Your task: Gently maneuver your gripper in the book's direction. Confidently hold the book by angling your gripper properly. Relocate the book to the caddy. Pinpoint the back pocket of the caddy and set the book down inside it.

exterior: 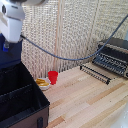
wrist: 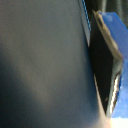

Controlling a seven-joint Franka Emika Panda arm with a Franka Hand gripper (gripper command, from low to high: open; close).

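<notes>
My gripper (exterior: 6, 48) hangs at the exterior view's upper left, shut on the book (exterior: 10, 58). The book is a dark navy slab held upright just under the white hand. It hangs over the rear edge of the black caddy (exterior: 22, 97). Its lower edge blends into the dark rear wall, so I cannot tell whether it has entered the back pocket. In the wrist view the book's plain cover (wrist: 45, 65) fills most of the picture. One dark finger (wrist: 106, 65) with a blue tip lies flat against it. The other finger is hidden.
A red cup (exterior: 52, 77) and a small bowl (exterior: 43, 84) with something yellow stand on the wooden table (exterior: 85, 102) just right of the caddy. A black-and-silver toaster oven (exterior: 113, 56) with its rack pulled out is at the far right. A grey cable (exterior: 60, 56) sags across the back.
</notes>
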